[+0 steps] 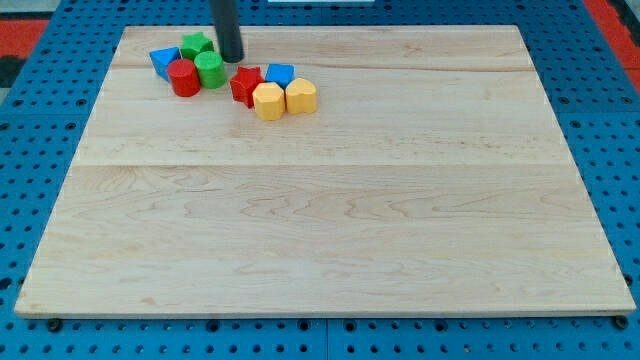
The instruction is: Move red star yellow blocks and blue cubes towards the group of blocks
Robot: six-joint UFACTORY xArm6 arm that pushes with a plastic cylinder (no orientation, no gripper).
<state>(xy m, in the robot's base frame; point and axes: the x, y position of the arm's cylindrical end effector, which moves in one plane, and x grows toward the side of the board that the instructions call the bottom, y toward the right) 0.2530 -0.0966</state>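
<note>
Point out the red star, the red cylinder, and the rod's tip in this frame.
red star [244,84], camera view, on its top face.
red cylinder [184,77], camera view, on its upper side.
my tip [232,58], camera view, at the rod's very end, just right of the green blocks.

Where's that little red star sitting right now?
The red star sits near the view's top left, touching the blue cube and a yellow block.

My tip [232,58] stands near the view's top, just beside the green cylinder [210,69]. The red star [245,85] touches one yellow block [268,101].
</note>
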